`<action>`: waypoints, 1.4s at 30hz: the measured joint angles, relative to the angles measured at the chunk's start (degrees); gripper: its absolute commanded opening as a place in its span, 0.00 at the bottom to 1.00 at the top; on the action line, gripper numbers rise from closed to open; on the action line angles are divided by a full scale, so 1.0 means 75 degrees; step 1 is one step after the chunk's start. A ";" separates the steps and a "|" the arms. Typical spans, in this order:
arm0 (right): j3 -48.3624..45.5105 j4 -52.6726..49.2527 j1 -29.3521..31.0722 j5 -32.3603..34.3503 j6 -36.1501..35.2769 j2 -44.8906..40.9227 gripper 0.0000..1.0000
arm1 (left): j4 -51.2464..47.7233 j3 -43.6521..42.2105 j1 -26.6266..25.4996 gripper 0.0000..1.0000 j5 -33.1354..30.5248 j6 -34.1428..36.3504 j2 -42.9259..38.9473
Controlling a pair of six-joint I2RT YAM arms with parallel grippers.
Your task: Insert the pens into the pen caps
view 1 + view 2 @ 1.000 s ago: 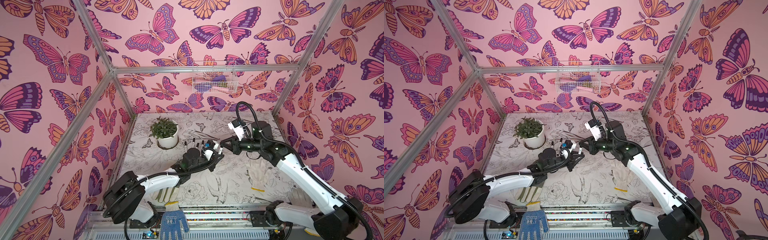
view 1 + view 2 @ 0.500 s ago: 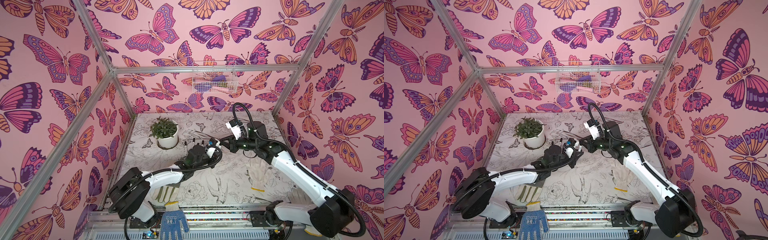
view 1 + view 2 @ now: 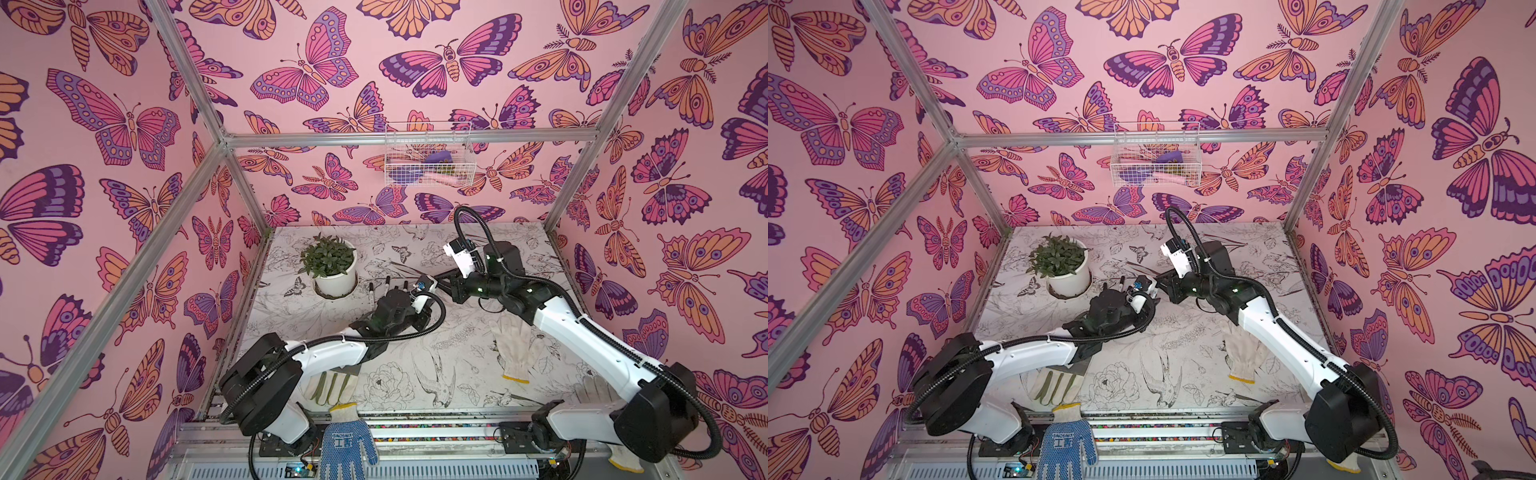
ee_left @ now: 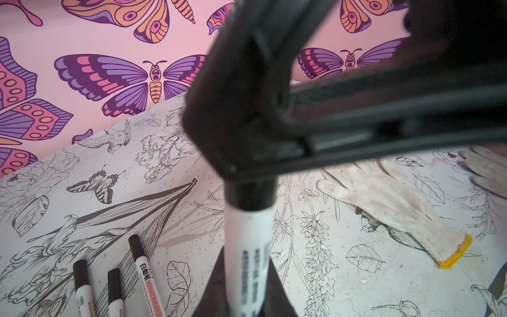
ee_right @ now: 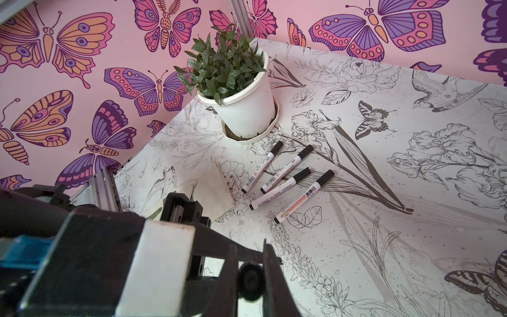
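Last pen. My left gripper (image 4: 247,291) is clamped on the slim white marker pen with black label print (image 4: 248,247), held off the table with its tip pointing at the right arm. My right gripper (image 5: 251,275) is pinching the small black plastic cylindrical cap (image 4: 248,195), seen end-on between its fingers in the right wrist view. The cap mouth is already over the pen's tip; I can't tell if it's clicked home. Four other white marker pens with black caps on (image 5: 301,198) lie side by side on the flower-print table sheet (image 5: 411,247), near the white plant pot (image 5: 247,109).

To do it well, I think: keep pen and cap on one line and push straight along the axis, no sideways twist. Both grips need to be firm so the barrel doesn't slide back through the left fingers. Then I'd let go on the cap side first and lay the pen beside the rest.
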 measured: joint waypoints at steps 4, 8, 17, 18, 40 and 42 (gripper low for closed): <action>0.0248 -0.0023 0.0038 -0.0003 0.0006 0.0379 0.00 | -0.0111 0.0000 0.0125 0.00 -0.0047 -0.0038 0.0026; 0.0420 -0.0090 0.0044 0.0041 0.0073 0.0536 0.00 | -0.0154 0.0000 0.0198 0.00 -0.0070 -0.0119 0.0073; 0.0050 -0.0140 -0.0015 -0.0041 0.0466 0.0067 0.39 | 0.0414 -0.0087 0.0032 0.00 -0.0012 -0.0682 0.0032; -0.0006 -0.0440 0.0000 -0.0047 0.0530 0.0149 0.44 | 0.0676 -0.0085 0.0079 0.00 -0.0122 -0.0743 -0.0029; 0.0539 0.0236 -0.2101 0.0102 0.2410 -0.0396 0.84 | 0.1553 -0.2445 0.0353 0.00 -0.1839 -0.2579 -0.0714; 0.0539 0.0076 -0.2139 0.0268 0.2378 -0.0396 0.84 | 0.1189 -0.2634 0.0490 0.00 -0.1950 -0.2725 -0.1093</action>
